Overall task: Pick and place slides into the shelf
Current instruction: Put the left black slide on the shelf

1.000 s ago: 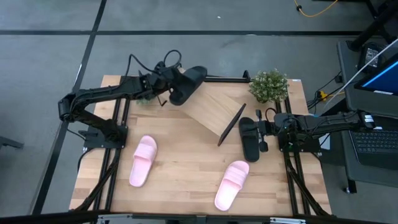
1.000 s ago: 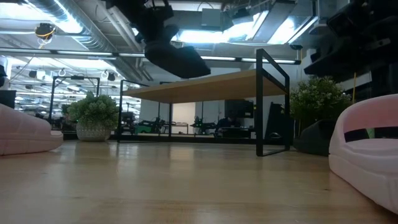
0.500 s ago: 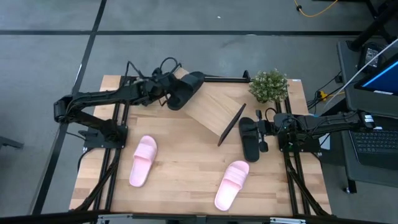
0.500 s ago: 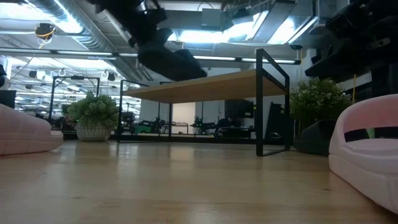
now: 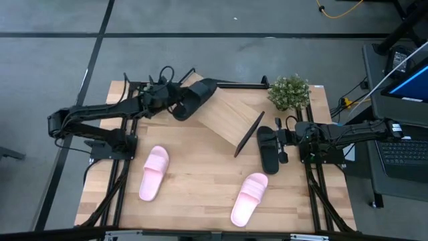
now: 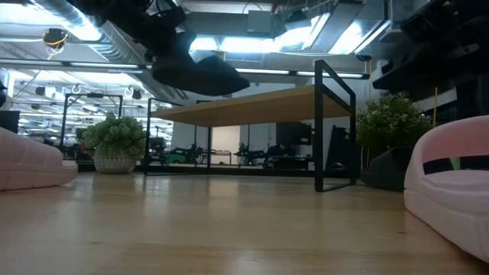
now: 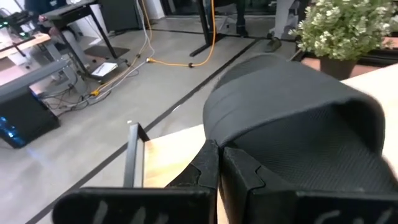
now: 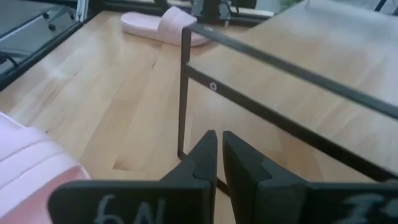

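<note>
My left gripper is shut on one black slide and carries it in the air over the shelf's far left corner; the low view shows this slide above board level. The shelf is a slanted light-wood board on a black frame. The other black slide lies flat on the table to the right of the shelf. My right gripper waits shut beside it, touching nothing. Two pink slides lie soles down near the table's near edge. My left gripper holds the black slide by its side, about midway along, at the strap. The fingers come roughly level from the table's left. The pinch itself is hidden behind the fingers. The slide is lifted clear.
A potted plant stands at the shelf's far right corner, and another stands near the far left, under my left arm. Bare tabletop lies between the two pink slides. The shelf's black frame post stands close before my right gripper.
My left gripper has drawn back toward the table's left edge, still shut on the black slide. The slide has travelled with it at about the same height, from above the shelf's far edge to over its far left corner. The right arm has kept still.
</note>
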### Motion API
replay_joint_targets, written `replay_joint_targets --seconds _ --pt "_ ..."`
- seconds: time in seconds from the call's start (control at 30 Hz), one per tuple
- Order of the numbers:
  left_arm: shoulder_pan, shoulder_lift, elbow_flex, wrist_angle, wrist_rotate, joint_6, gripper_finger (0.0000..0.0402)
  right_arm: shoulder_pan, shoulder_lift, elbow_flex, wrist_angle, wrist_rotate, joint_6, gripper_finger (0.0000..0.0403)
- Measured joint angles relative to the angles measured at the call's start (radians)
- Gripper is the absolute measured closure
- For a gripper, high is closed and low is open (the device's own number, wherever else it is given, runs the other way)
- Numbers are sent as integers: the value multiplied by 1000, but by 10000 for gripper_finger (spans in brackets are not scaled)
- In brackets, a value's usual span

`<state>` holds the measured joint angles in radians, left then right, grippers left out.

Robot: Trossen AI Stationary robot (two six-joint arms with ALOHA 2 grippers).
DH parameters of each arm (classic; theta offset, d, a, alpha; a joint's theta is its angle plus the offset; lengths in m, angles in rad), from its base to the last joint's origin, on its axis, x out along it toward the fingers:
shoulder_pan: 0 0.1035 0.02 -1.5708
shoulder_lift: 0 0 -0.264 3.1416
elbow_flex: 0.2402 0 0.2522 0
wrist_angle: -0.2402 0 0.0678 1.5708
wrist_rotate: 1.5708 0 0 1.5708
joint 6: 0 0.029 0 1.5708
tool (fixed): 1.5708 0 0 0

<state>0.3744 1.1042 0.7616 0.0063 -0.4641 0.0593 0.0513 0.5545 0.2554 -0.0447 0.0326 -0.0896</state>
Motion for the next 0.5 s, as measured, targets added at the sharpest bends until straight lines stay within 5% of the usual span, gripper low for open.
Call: replay_joint_targets --seconds 0.5 --pt "81 0 0 3 35 44 401 0 0 0 26 0 -10 373"
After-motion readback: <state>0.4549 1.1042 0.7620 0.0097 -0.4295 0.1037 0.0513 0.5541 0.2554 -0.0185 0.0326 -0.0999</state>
